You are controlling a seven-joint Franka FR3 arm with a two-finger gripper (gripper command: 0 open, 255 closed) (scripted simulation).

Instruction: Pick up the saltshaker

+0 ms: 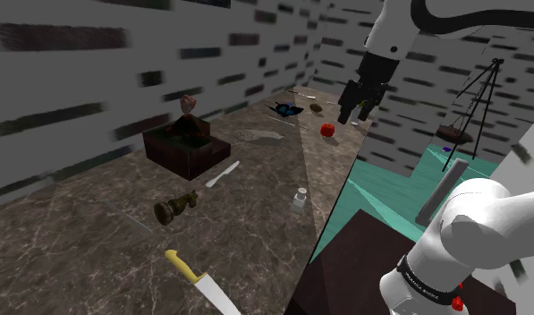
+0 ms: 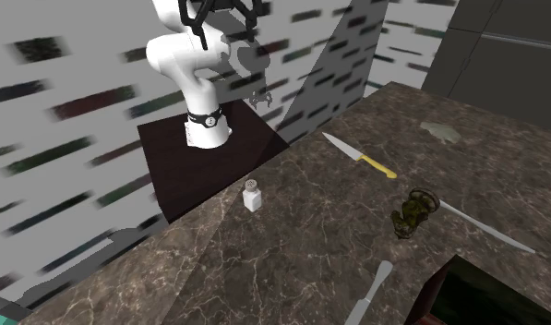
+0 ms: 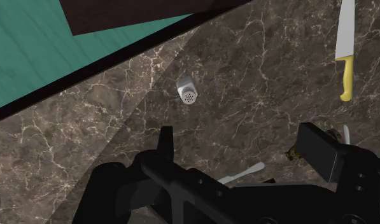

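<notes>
There is one small white saltshaker (image 3: 188,90). It stands upright on the brown marble counter (image 1: 95,251), near the edge in the shoulder view's right. Bare counter lies all around it. One yellow-handled knife (image 1: 195,279) lies well apart from it, at the near end. The one black gripper (image 1: 356,109) hangs high over the far end, its fingers apart, holding nothing.

You see the saltshaker (image 1: 299,199) standing near the tabletop (image 1: 77,242) edge beside the stand (image 1: 354,259). The end effector (image 1: 359,114) hangs well apart above the far end, near a small red thing (image 1: 327,130).
</notes>
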